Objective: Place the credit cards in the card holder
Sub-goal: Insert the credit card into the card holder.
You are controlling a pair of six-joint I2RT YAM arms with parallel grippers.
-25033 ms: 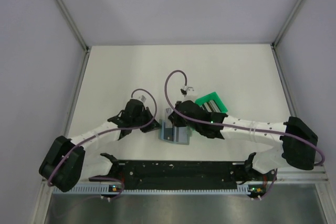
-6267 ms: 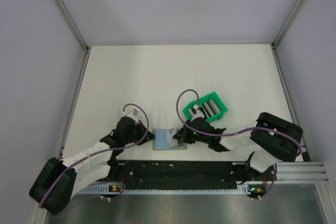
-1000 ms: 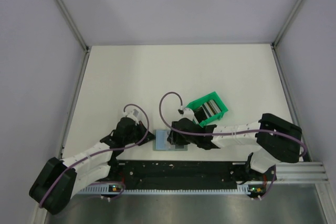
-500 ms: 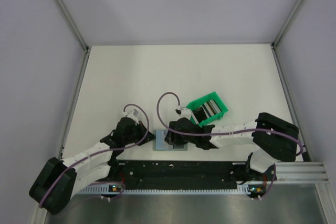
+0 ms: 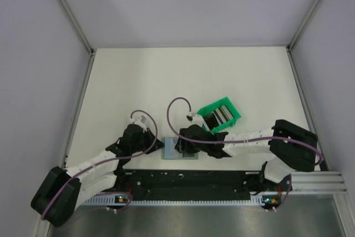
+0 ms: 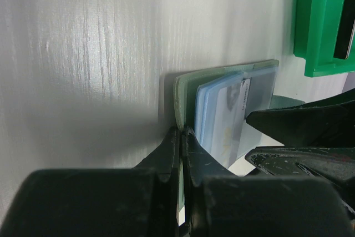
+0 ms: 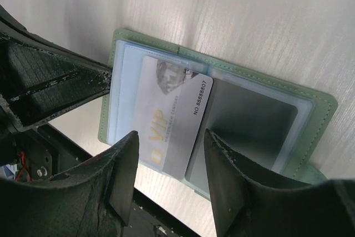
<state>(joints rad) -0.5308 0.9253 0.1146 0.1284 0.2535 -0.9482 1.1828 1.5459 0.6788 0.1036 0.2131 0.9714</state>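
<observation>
The card holder [image 5: 168,150] lies open near the table's front edge, grey-green outside [image 7: 319,106] and light blue inside. My left gripper [image 6: 182,131] is shut on its left cover edge [image 6: 186,90]. A whitish credit card [image 7: 166,104] marked VIP sits skewed, partly inside the left sleeve, its right end over the middle fold. My right gripper [image 7: 171,133] hovers open just above it, one finger on each side, gripping nothing. The right sleeve [image 7: 244,131] shows a flat grey face. More credit cards [image 5: 218,116] stand in the green bin.
The bright green open bin [image 5: 220,114] sits just behind and to the right of the card holder, its corner [image 6: 313,20] close to the wallet. The black base rail [image 5: 188,184] runs along the front edge right below the card holder.
The right gripper has edged slightly left over the card holder. The left arm and the card holder have not moved.
</observation>
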